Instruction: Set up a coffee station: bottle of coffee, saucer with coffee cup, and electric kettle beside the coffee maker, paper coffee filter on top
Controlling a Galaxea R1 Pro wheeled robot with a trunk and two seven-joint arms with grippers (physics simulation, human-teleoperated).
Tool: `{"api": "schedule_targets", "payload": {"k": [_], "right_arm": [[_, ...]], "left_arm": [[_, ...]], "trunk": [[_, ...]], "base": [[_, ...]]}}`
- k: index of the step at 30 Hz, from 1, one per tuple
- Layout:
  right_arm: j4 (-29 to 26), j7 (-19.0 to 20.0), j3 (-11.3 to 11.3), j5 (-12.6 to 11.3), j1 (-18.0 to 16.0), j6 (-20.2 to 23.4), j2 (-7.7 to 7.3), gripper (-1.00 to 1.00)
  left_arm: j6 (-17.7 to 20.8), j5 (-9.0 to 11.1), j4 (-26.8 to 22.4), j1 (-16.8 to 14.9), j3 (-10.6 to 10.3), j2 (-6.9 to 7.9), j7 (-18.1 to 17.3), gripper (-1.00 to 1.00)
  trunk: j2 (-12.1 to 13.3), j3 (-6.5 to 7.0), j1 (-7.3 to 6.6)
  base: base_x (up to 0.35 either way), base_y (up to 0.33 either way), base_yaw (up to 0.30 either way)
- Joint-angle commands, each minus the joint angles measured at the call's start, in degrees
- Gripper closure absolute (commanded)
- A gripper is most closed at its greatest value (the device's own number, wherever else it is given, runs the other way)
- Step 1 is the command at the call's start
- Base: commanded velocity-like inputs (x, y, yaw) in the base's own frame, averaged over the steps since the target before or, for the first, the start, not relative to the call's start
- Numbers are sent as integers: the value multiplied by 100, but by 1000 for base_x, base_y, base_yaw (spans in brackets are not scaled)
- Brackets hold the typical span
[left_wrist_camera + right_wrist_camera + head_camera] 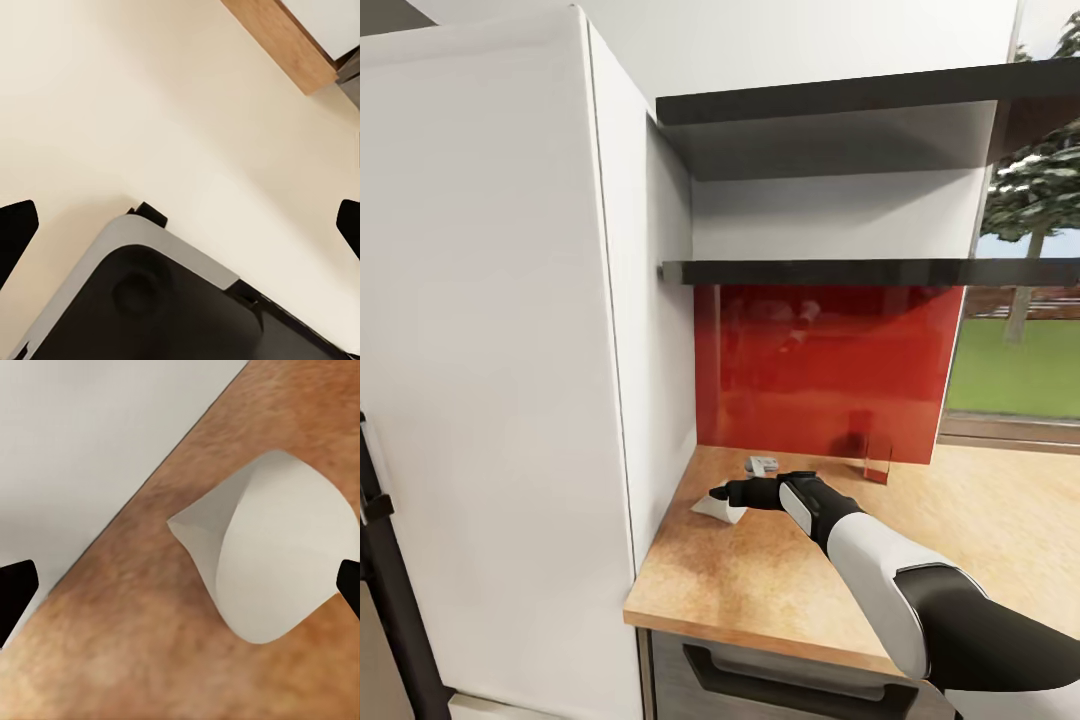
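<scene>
The paper coffee filter (pixel 716 509) (pixel 279 561) is a pale cone lying on its side on the kitchen countertop (pixel 780 580) (pixel 150 660), close to the white cabinet side. My right gripper (pixel 726 494) (pixel 180 589) hovers just over it, open, with the cone partly between the spread fingertips (pixel 15 594) and untouched. Above the counter runs the dark kitchen shelf (pixel 830 271). My left gripper (pixel 180 229) is open and holds nothing, pointing down at the cream floor.
A tall white cabinet (pixel 490 350) walls off the counter's left end. A red backsplash (pixel 820 370) stands behind, with a small grey object (pixel 762 464) and a clear red-tinted item (pixel 877 462) near it. A second dark shelf (pixel 840 95) hangs higher up. My dark base (pixel 165 307) shows below.
</scene>
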Motion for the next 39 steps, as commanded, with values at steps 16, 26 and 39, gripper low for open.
{"api": "schedule_targets", "payload": {"k": [16, 26, 39], "right_arm": [[-8, -11, 34, -58, -4, 0, 0, -100], [-6, -11, -10, -130, -4, -1, 0, -100], [4, -437, -465, -441, -4, 35, 0, -100]], "left_arm": [[-26, 76, 2, -4, 5, -2, -46, -100], [-7, 73, -1, -4, 5, -42, -48, -100], [-25, 67, -1, -4, 4, -54, -47, -100]], "trunk": [[-288, -135, 155], [-288, -135, 155], [-288, -135, 155]], "base": [[0, 0, 0], [143, 70, 0], [6, 2, 0]]}}
